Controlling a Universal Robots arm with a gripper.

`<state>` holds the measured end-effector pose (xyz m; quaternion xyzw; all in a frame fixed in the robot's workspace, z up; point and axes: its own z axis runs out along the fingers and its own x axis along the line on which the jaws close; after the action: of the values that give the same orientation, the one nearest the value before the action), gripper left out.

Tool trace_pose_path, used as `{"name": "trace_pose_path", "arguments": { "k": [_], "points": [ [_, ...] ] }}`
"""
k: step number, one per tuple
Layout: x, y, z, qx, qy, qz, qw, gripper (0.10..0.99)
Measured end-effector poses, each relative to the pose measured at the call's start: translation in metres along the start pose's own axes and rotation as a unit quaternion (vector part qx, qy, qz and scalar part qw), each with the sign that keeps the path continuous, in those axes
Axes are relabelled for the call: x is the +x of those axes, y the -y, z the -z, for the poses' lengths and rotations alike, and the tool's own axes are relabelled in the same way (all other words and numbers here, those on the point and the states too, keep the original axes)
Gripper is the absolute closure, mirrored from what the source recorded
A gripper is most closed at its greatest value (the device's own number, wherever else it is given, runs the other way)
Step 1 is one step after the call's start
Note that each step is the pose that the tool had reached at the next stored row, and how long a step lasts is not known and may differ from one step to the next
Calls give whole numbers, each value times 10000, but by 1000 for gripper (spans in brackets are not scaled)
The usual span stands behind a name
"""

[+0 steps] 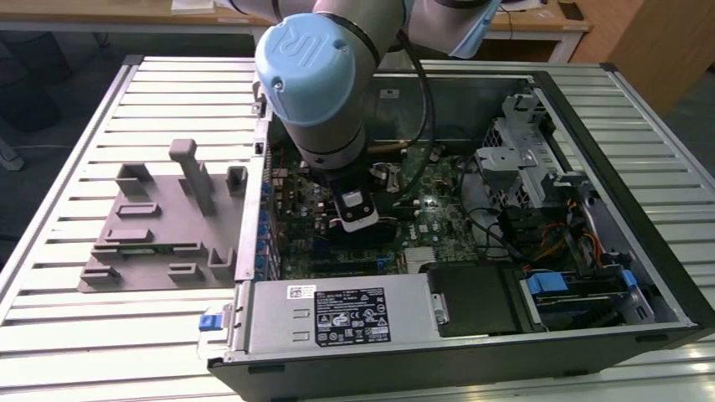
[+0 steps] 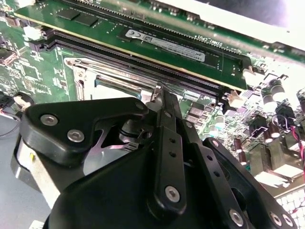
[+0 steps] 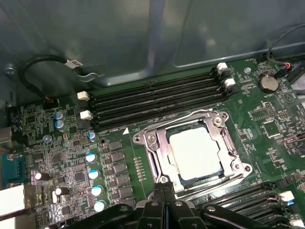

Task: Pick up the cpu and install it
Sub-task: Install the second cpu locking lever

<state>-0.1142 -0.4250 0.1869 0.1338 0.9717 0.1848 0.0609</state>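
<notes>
Your arm (image 1: 318, 92) reached down into the open case (image 1: 625, 209), with the gripper (image 1: 355, 219) low over the board (image 1: 430, 213). In the first wrist view the cpu (image 3: 196, 152) lay flat in the socket (image 3: 190, 155), its pale metal top bare and framed by the steel bracket (image 3: 155, 148) on all sides. The fingers (image 3: 164, 191) stood pressed together at the socket's near edge, gripping nothing and just beside the cpu. In the second wrist view you saw the same thin tips (image 2: 162, 102) closed into one blade, pointing at the socket frame below a memory stick (image 2: 162, 40). Empty memory slots (image 3: 157, 98) ran along the far side of the socket. In the exterior view, a grey fixture (image 1: 167, 222) sat on the slatted table (image 1: 67, 327), to the exterior view's left of the case.
</notes>
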Motion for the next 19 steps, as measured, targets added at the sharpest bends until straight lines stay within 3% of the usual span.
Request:
{"name": "trace_pose_path", "arguments": {
  "k": [5, 10, 16, 19],
  "points": [
    [26, 12, -9, -15, 33, 11, 10000, 980],
    [28, 8, 6, -15, 37, 13, 10000, 980],
    [21, -34, 107, -14, 37, 13, 10000, 980],
    [10, -64, 177, 11, 37, 13, 10000, 980]
  ]
}}
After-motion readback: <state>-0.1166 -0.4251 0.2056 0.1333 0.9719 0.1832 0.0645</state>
